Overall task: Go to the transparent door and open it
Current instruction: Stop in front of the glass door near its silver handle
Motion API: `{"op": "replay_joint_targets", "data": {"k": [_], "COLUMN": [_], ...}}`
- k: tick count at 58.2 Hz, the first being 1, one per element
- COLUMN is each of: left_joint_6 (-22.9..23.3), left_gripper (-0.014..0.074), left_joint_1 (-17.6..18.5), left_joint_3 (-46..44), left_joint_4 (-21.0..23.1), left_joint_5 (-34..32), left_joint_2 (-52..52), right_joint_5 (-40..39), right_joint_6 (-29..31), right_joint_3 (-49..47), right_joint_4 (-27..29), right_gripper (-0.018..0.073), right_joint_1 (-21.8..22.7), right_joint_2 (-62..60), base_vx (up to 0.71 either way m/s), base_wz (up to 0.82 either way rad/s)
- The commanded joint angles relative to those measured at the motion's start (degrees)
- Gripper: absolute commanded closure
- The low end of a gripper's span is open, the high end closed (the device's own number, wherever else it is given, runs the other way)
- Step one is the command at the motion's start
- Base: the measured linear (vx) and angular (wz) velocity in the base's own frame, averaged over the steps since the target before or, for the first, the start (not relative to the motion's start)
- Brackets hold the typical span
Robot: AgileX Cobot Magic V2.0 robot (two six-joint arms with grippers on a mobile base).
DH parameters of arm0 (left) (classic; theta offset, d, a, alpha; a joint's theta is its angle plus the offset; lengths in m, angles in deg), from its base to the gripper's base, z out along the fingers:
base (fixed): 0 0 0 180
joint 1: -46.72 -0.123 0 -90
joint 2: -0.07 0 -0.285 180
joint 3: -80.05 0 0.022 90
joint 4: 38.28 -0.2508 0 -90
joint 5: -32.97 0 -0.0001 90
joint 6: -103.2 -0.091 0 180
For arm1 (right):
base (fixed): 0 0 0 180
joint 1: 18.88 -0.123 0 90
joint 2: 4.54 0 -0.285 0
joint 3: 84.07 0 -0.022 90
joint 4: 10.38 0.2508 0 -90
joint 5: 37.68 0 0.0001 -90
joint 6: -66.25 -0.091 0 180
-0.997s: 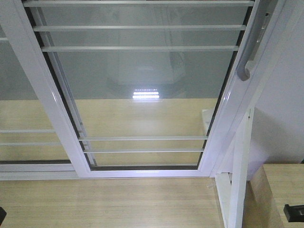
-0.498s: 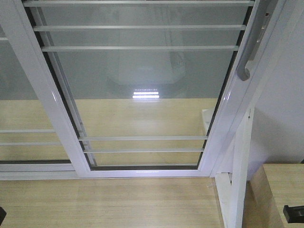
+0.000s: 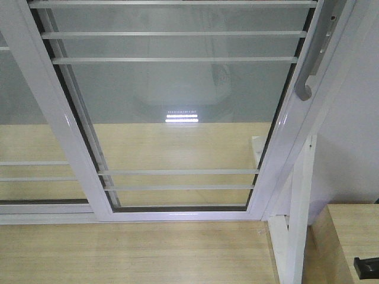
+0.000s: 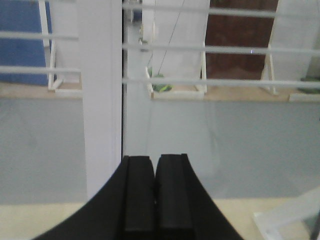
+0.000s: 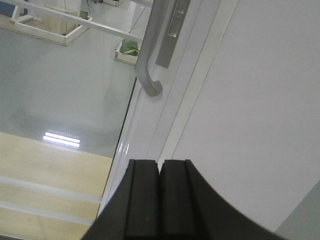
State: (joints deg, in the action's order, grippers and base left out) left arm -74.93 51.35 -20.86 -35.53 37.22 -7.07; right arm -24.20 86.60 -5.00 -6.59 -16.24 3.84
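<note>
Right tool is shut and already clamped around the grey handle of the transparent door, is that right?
Not quite. The right tool is shut, but it is clamped on nothing; the grey handle of the transparent door lies ahead of it, untouched, as the right wrist view shows.

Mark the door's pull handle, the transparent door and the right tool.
pull handle (image 5: pixel 145 55): right wrist view, mid-length of the grey bar.
transparent door (image 3: pixel 177 100): front view, glass pane.
right tool (image 5: pixel 160 169): right wrist view, between the shut fingertips.
</note>
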Motion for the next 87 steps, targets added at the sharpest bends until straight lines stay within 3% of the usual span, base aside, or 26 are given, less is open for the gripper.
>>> {"op": "replay_joint_targets", "data": {"k": [1, 12, 26, 34, 40, 58, 72, 87], "left_joint_6": [-0.1, -0.1, -0.1, -0.1, -0.1, 0.6, -1.1, -1.1], "left_gripper": [0.0603, 0.0603, 0.0603, 0.0603, 0.0603, 0.0603, 0.0603, 0.0603], "left_joint_1": [0.0, 0.0, 0.0, 0.0, 0.0, 0.0, 0.0, 0.0], "left_joint_3": [0.3, 0.3, 0.3, 0.3, 0.3, 0.2, -8.0, -24.3], "left_joint_4": [0.1, 0.1, 0.1, 0.1, 0.1, 0.8, 0.0, 0.2], "left_joint_5": [-11.1, -16.2, -16.2, -16.1, -16.1, -16.5, -13.2, -14.3], "left_joint_2": [-0.4, -0.4, -0.4, -0.4, -0.4, -0.4, -4.2, -31.6], "right_joint_5": [-4.8, -4.8, -5.9, -9.7, -13.0, -17.6, -9.4, -8.0], "right_joint_6": [1.1, 1.1, 0.5, -6.7, -7.9, -7.9, -2.1, -1.9], "right_joint_3": [0.1, 0.1, 0.1, 0.1, 0.1, -1.8, -17.0, -36.5], "right_joint_4": [-0.4, -0.4, 0.1, 9.5, 14.2, 16.5, 14.4, 14.6], "right_gripper": [0.0565, 0.0565, 0.0565, 0.0565, 0.0565, 0.0565, 0.0565, 0.0565], "right_joint_1": [0.2, 0.2, 0.2, 0.2, 0.2, 0.2, 0.2, 0.2], "right_joint_2": [0.9, 0.9, 0.9, 0.9, 0.9, 1.0, 9.6, 34.8], "base_vx": [0.0, 0.0, 0.0, 0.0, 0.0, 0.0, 0.0, 0.0], "base_wz": [0.0, 0.0, 0.0, 0.0, 0.0, 0.0, 0.0, 0.0]}}
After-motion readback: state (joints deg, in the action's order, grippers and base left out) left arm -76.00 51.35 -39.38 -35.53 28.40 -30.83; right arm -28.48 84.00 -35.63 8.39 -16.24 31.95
